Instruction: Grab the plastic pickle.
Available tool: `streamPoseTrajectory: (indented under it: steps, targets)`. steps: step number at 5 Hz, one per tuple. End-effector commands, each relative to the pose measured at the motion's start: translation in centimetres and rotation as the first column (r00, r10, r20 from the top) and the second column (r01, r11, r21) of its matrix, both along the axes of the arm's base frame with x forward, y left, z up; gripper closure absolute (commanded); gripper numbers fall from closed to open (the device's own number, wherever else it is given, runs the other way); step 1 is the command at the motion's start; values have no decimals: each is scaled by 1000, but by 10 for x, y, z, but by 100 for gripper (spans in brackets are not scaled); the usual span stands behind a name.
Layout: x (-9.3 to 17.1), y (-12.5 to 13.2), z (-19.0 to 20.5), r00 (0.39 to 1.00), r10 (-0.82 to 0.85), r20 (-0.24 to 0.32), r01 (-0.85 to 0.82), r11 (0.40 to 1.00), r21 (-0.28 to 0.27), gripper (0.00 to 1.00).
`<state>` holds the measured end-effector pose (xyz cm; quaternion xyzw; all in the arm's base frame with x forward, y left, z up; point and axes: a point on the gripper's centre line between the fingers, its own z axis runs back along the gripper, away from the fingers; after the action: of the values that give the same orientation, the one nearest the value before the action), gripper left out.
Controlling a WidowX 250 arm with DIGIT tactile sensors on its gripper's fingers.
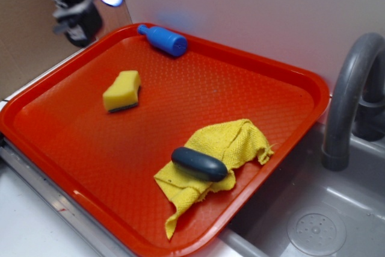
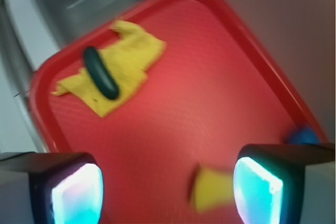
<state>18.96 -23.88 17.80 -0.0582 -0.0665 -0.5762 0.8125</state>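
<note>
Take the tray (image 1: pixel 72 167) as your landmark. Your gripper (image 1: pixel 81 1) hangs above its far left corner, touching nothing; the wrist view shows the fingers (image 2: pixel 73 192) spread wide apart with the sponge in view between them. The sponge (image 1: pixel 122 91) lies on the tray's left half, the bottle (image 1: pixel 163 40) against its far rim. Right of centre, near the tray's front edge, the pickle (image 1: pixel 199 164) rests on the cloth (image 1: pixel 231 142), well apart from the gripper. The sink (image 1: pixel 313 221) and faucet (image 1: pixel 349 94) sit beyond the tray's right side.
</note>
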Motion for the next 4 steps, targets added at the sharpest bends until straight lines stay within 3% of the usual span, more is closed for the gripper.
streamPoseTrajectory:
  steps: [1,2,3,4]
  targets:
    - [-55,-30,-19,936,-348,-41,350,936,46,0]
    - [-62,-35,-40,927,-364,-93,372,924,87,0]
    - [-68,-47,-64,914,-384,-130,405,878,255,0]
    - [-64,-59,-74,929,-346,-129,369,888,274,0]
